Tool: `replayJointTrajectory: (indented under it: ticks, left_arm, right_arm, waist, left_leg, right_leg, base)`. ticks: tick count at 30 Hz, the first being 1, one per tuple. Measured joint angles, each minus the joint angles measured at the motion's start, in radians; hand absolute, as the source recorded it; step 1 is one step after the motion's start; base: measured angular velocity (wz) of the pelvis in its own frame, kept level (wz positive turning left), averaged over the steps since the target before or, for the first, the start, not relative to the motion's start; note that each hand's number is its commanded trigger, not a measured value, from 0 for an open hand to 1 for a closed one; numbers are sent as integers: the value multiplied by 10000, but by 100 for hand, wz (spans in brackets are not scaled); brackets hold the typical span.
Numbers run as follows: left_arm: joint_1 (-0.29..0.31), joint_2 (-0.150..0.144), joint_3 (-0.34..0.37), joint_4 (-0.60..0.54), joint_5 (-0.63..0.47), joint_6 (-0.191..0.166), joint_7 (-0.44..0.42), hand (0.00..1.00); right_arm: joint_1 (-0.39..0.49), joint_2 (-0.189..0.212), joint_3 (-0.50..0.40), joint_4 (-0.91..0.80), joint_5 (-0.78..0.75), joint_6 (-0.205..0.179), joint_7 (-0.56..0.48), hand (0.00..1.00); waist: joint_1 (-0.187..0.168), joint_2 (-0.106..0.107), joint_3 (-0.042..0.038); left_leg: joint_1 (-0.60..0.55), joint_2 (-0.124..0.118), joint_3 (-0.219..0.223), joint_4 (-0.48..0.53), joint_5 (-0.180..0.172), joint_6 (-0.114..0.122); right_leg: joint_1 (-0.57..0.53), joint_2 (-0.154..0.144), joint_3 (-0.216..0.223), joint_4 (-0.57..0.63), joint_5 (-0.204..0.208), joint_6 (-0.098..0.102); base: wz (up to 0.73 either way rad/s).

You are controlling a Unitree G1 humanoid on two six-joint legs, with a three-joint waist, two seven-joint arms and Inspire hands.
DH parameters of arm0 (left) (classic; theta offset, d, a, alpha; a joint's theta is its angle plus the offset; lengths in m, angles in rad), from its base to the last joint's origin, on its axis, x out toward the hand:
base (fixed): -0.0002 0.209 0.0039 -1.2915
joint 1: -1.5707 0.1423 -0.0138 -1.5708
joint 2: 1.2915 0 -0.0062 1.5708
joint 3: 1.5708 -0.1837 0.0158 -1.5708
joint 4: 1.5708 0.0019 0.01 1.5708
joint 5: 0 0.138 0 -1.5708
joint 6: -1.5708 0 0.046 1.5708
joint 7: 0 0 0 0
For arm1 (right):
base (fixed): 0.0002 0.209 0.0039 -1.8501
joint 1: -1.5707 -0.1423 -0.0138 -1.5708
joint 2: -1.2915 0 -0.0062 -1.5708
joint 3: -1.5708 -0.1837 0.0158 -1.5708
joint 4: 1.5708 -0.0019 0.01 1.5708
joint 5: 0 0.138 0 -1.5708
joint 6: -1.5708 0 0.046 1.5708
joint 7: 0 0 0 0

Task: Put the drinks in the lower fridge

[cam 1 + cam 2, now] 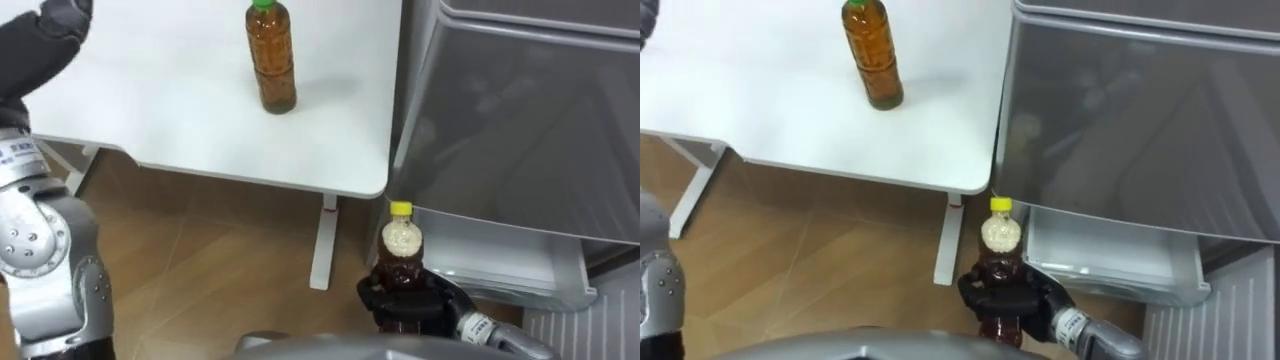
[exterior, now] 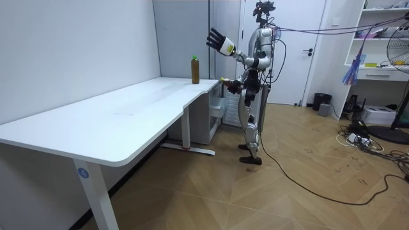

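**Friend:** Where is the drink?

**Me:** One yellow-capped bottle (image 1: 402, 250) is in my right hand (image 1: 432, 302). My fingers (image 1: 385, 297) are wrapped round its dark lower part. It is tipped well over with the cap pointing away from me. It is down low at 6 o'clock in my eye views, over the wood floor (image 1: 200, 250).

**Friend:** And where does it go?

**Me:** The lower fridge drawer (image 1: 500, 268) stands open under the grey fridge (image 1: 530, 130) door. It is at 2 o'clock from the bottle, just beside it. So I think the bottle has to go to my right and a bit away from me. It is tall, so I may have to keep it tipped to fit.

**Friend:** Is there another drink?

**Me:** Yes. A green-capped bottle (image 1: 271, 60) stands upright on the white bench (image 1: 180, 130). It is at 11 o'clock from my right hand and well apart from it.

**Friend:** What about your other hand?

**Me:** My left hand (image 2: 217, 42) is up high with its fingers spread wide, and it holds nothing. I think it is the nearer hand for the bottle on the bench.
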Motion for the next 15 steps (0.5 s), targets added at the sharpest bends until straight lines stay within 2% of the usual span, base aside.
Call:
replayJointTrajectory:
  ticks: [4, 7, 9, 13, 15]
  left_arm:
    - [459, -7, -158, 2269, 12, 41, 559, 0]
    - [559, -22, -872, 4312, -41, 104, 1059, 0]
    - [687, -21, -1544, 5321, -654, 123, 1462, 0]
    - [714, 3, -2403, 6749, -1150, 200, 1765, 0]
    - [732, -16, -2608, 7255, -1439, 402, 1738, 0]
  right_arm:
    - [71, 184, -38, -1, 46, 79, -410, 100]
    - [65, 202, 111, 16, 46, 107, -615, 100]
    - [10, 329, 296, 64, 102, 99, -776, 100]
    - [-41, 333, 669, 128, 252, 127, -1052, 100]
    - [-49, 358, 750, 142, 456, 261, -1327, 100]
  waist:
    - [89, -73, -22]
    - [138, -185, -32]
    - [111, -416, -16]
    - [166, -541, -6]
    - [173, -546, -5]
  left_leg:
    - [2, -41, 27, 9, 0, -2]
    - [8, -67, -36, 6, 1, 1]
    - [2, -80, -119, 2, 1, 1]
    - [-24, -89, -126, -65, 1, 4]
    - [-8, -81, -129, -96, -1, 5]
  right_leg:
    - [-11, 17, 18, -12, -10, -18]
    - [29, 5, 16, -38, -19, -11]
    - [46, 0, -75, -133, -18, -13]
    - [36, -11, -95, -137, -16, -10]
    - [39, -2, -95, -138, -16, -9]
  base:
    - [-3]
    - [6]
    - [10]
    - [0]
    - [0]
